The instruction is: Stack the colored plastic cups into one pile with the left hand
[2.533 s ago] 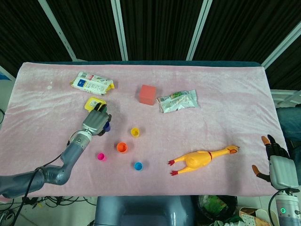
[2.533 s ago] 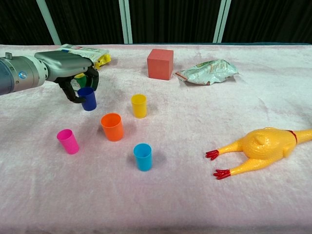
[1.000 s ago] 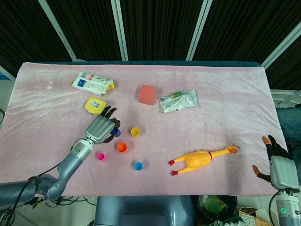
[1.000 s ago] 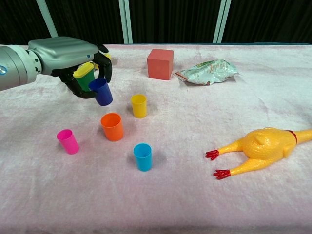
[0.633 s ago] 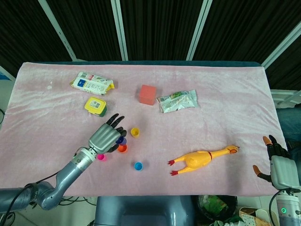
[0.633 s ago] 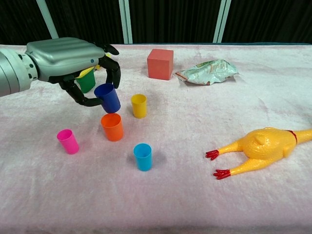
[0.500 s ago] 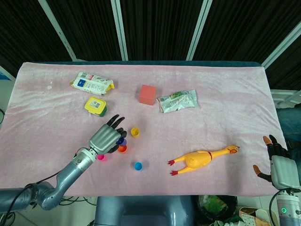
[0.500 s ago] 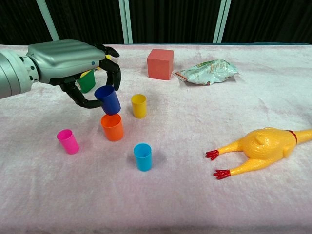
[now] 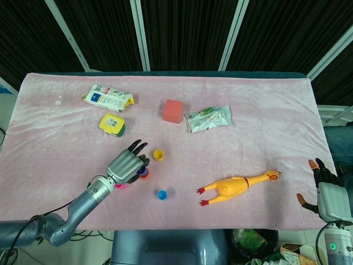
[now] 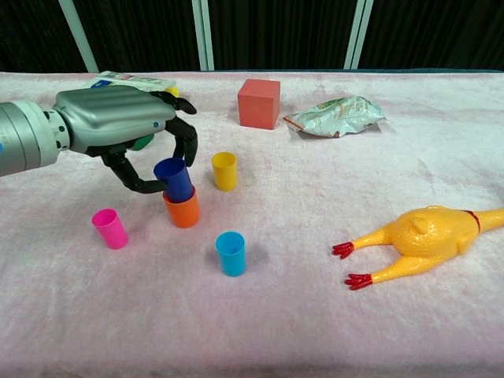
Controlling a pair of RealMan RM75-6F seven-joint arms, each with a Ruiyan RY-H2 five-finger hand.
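Note:
My left hand [image 10: 126, 130] pinches a dark blue cup [image 10: 173, 177] between thumb and fingers; the cup's base sits inside the mouth of the orange cup [image 10: 183, 211]. In the head view the left hand [image 9: 126, 164] covers part of both cups. Standing apart on the pink cloth are a yellow cup [image 10: 224, 170], a light blue cup [image 10: 231, 253] and a pink cup [image 10: 109, 228]. My right hand [image 9: 324, 192] hangs off the table's right front corner with its fingers apart, holding nothing.
A red cube [image 10: 259, 102] and a silver snack bag [image 10: 335, 116] lie at the back. A yellow rubber chicken [image 10: 417, 236] lies to the right. A yellow-lidded green container [image 9: 112, 124] and a printed packet [image 9: 108, 97] sit behind the left hand.
The left hand has carried the dark blue cup right and toward the front, then lowered it from above the orange cup into its mouth. The right hand has stayed put.

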